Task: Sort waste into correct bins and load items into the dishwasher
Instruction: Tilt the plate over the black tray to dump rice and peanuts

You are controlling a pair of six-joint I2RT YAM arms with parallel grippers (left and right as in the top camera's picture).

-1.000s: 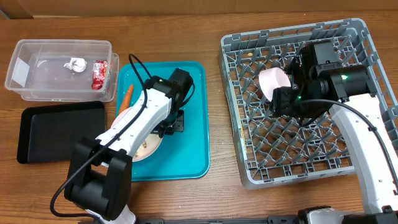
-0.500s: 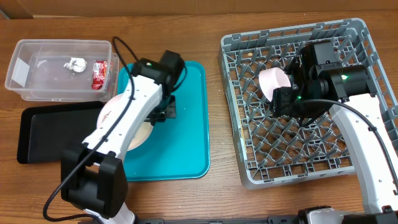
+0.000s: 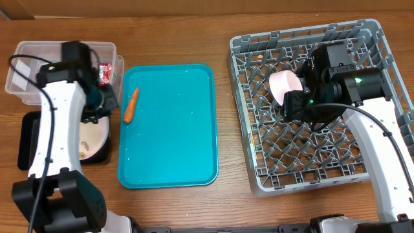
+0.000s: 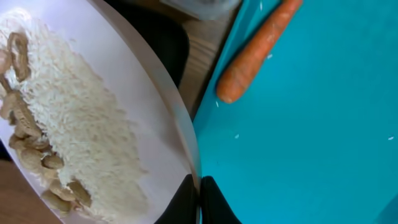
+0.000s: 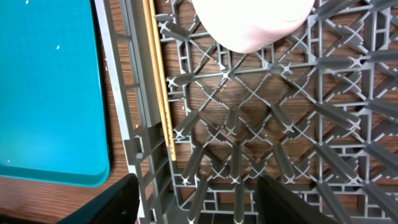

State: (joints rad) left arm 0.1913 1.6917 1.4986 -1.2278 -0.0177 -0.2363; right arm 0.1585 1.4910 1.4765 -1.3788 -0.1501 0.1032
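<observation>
My left gripper (image 3: 103, 114) is shut on the rim of the flat white plate (image 3: 92, 138), which sits over the black tray (image 3: 29, 145). In the left wrist view the gripper (image 4: 200, 200) pinches that rim, and white rice (image 4: 81, 124) and tan peanuts (image 4: 37, 158) lie on the plate (image 4: 155, 112). The orange carrot (image 3: 130, 105) lies on the teal tray's left edge. A red-and-white wrapper (image 3: 103, 74) is in the clear tub (image 3: 39, 77). My right gripper (image 3: 304, 110) hangs open over the grey dish rack (image 3: 259, 175), next to a round white dish (image 3: 284, 86). Chopsticks (image 5: 160, 93) lie along the rack's left wall.
The teal serving tray (image 3: 171, 136) lies between the bins and the rack, bare except for the carrot and a few rice grains. My left arm covers part of the clear tub. The rack's pegs (image 5: 236, 155) stand right below my right fingers (image 5: 106, 202).
My left arm has swung left, carrying the plate off the teal tray to above the black tray, which uncovered the carrot. The right arm has not moved.
</observation>
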